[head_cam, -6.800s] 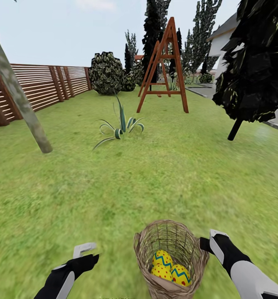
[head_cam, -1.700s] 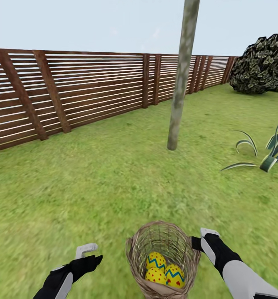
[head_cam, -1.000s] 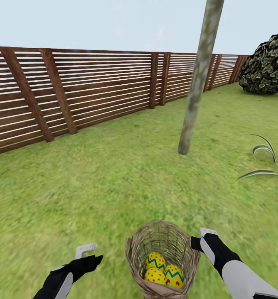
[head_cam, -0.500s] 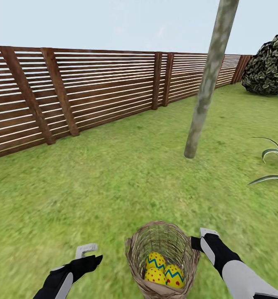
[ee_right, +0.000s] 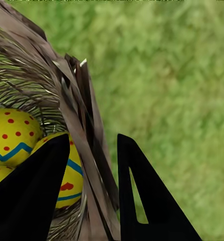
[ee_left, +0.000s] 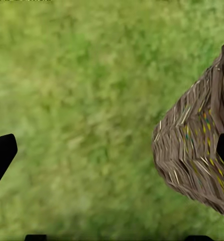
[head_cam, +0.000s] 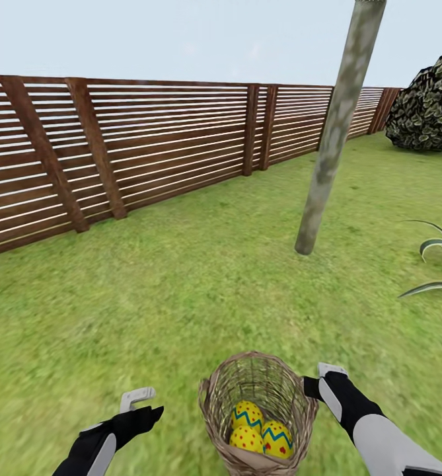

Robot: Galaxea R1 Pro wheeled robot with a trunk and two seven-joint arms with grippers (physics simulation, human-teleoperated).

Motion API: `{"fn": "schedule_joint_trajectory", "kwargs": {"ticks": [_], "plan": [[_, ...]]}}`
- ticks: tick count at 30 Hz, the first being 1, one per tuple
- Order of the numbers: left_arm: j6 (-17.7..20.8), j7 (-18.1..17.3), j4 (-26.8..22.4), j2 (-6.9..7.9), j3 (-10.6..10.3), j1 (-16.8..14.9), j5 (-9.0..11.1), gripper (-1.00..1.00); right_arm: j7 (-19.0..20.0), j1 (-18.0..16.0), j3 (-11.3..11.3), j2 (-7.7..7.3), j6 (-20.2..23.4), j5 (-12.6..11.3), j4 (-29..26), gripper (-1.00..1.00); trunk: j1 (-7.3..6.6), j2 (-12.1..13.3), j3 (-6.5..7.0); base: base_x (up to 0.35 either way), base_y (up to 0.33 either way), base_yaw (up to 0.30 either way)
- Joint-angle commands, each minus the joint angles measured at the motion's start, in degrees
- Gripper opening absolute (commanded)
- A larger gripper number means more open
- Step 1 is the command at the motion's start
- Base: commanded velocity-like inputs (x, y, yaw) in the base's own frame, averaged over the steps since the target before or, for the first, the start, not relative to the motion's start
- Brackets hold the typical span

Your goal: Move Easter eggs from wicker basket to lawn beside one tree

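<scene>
Three yellow Easter eggs (head_cam: pixel 248 415) with blue zigzags and red dots lie inside the brown wicker basket (head_cam: pixel 257 357), which hangs low in the head view above the lawn (head_cam: pixel 181 297). My right gripper (head_cam: pixel 313 381) is shut on the basket's right rim. In the right wrist view its fingers (ee_right: pixel 41 191) straddle the woven wall (ee_right: pixel 87 125), with two eggs (ee_right: pixel 11 135) just inside. My left gripper (head_cam: pixel 141 402) hangs open and empty to the basket's left, and its wrist view shows the basket's side (ee_left: pixel 197 150). The pale, leaning tree (head_cam: pixel 326 165) stands ahead to the right.
A brown slatted fence (head_cam: pixel 148 145) runs across the back and left. A dark round bush (head_cam: pixel 425 106) sits at the far right, and a striped-leaf plant (head_cam: pixel 435 264) pokes in at the right edge. Open grass lies between me and the trunk.
The whole view has swung from the swing set toward the fence, and the trunk has drifted right and nearer in the picture. Both grippers and the basket keep their places.
</scene>
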Motion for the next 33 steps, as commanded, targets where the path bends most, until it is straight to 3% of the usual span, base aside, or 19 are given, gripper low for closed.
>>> {"fn": "schedule_joint_trajectory", "kwargs": {"ticks": [1, 33], "plan": [[0.2, 0.0, 0.0, 0.04, -0.1, 0.0, 0.1, 1.0, -0.3, 0.0, -0.1, 0.01, 0.2, -0.9, -0.1, -1.0, -0.23, 0.4, 0.14, 0.0, 0.0, 0.0], [0.6, -0.2, 0.0, 0.04, -0.1, 0.0, 0.1, 1.0, -0.1, 0.0, -0.1, 0.09, 0.2, -0.9, -0.1, -1.0, -6.82, 12.4, 5.52, 0.0, 0.0, 0.0]]}}
